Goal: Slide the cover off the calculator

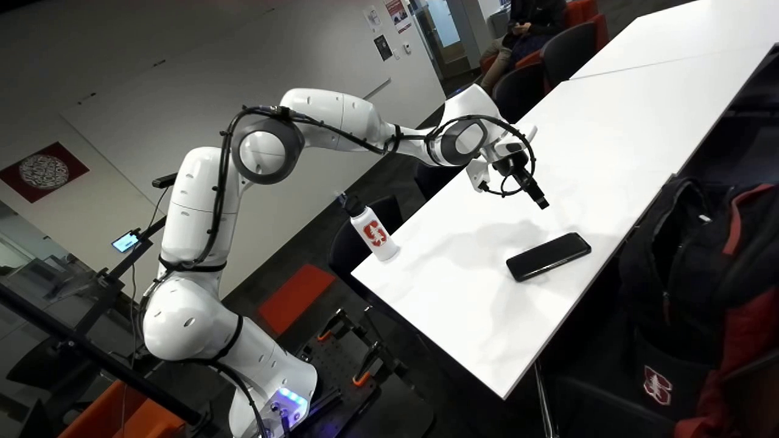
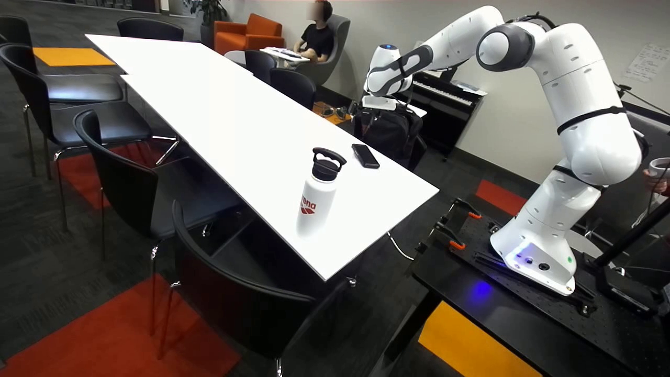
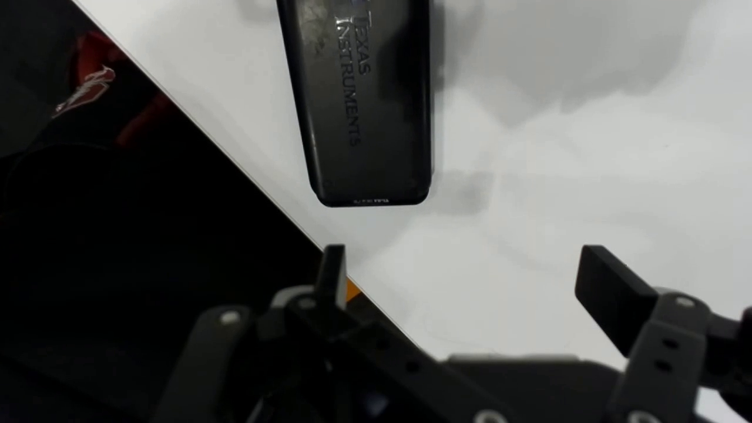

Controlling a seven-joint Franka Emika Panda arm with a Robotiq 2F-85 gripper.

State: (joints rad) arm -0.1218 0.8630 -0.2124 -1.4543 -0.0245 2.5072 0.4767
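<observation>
The calculator (image 1: 555,264) is a slim black slab lying flat on the white table, and it also shows in an exterior view (image 2: 366,156). The cover (image 3: 376,123) is the dark panel on its upper face, lettered "Texas Instruments" in the wrist view. It lies in place over the calculator and hides the keys. The slab's far end is cut off by the top of the wrist view. My gripper (image 1: 541,202) is above the table, apart from the slab. In the wrist view the fingers (image 3: 464,258) are wide open with nothing between them, beyond the slab's near end.
The white table (image 1: 462,304) has its edge close beside the calculator. A white bottle with a black lid (image 1: 374,234) stands near a table corner, also seen in an exterior view (image 2: 316,204). A black backpack (image 1: 675,267) sits beside the table edge. Chairs (image 2: 131,188) line the opposite side.
</observation>
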